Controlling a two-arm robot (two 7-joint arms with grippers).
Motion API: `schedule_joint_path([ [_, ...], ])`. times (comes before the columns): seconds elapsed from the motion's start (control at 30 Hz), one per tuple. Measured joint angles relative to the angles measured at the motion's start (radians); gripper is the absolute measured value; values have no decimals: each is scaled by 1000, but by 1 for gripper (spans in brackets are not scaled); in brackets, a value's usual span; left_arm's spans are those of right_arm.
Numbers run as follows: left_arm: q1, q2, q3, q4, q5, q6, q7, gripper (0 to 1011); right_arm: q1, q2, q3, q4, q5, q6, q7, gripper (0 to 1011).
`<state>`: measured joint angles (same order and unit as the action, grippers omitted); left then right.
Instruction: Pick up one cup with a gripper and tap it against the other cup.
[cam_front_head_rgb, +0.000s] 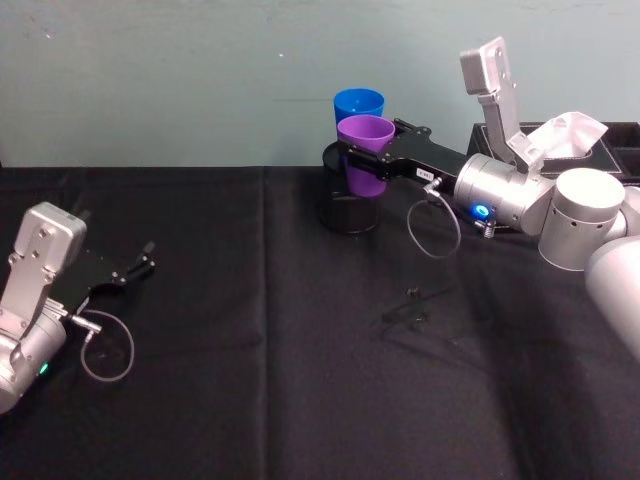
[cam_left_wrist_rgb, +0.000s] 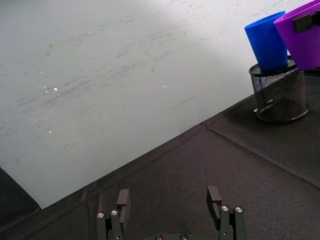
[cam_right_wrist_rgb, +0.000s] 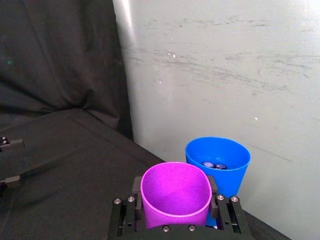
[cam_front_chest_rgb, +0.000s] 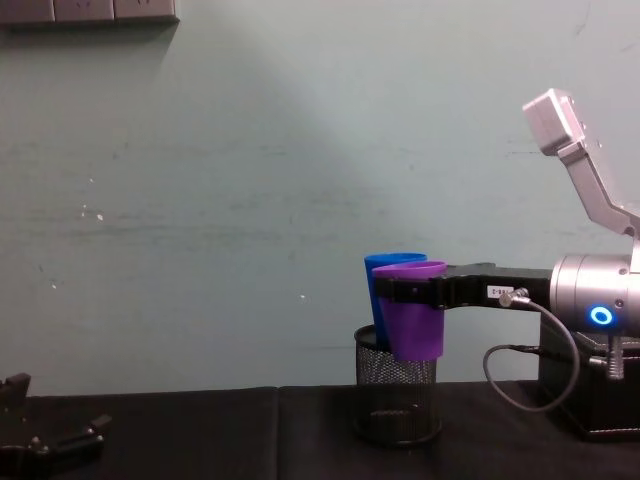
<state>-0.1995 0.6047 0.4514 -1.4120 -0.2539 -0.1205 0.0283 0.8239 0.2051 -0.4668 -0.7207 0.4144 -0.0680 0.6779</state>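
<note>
Pale green wall behind a black-draped bench (cam_front_head_rgb: 250, 400). The right gripper's (cam_front_head_rgb: 352, 160) fingers clamp the purple cup (cam_front_head_rgb: 366, 132), raised just beside the blue cup (cam_front_head_rgb: 358, 104) in the far mesh holder (cam_front_chest_rgb: 395, 410). This looks like the tapping step, and it probably needs 1 short nudge farther. The left gripper (cam_left_wrist_rgb: 168, 200) sits near left, fingers wide.

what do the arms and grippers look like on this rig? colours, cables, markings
Both arms: silver cylindrical links, grey boxy wrist camera on a bracket. Right gripper and left gripper: flat black bodies, slim black fingers, looped grey cable each. Right one carries a small white label, blue light at its wrist; the left's light is green.
</note>
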Motion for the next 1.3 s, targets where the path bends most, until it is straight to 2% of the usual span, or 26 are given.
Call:
schedule_joint_path([
  [0.33,0,0,0,0,0,0,0,1000,12,-16,14,30,-11,-5,3,724],
  [0.57,0,0,0,0,0,0,0,1000,22,-25,28,58,-4,-10,32,724],
  [1.3,0,0,0,0,0,0,0,1000,20,-23,24,51,-5,-8,23,724],
])
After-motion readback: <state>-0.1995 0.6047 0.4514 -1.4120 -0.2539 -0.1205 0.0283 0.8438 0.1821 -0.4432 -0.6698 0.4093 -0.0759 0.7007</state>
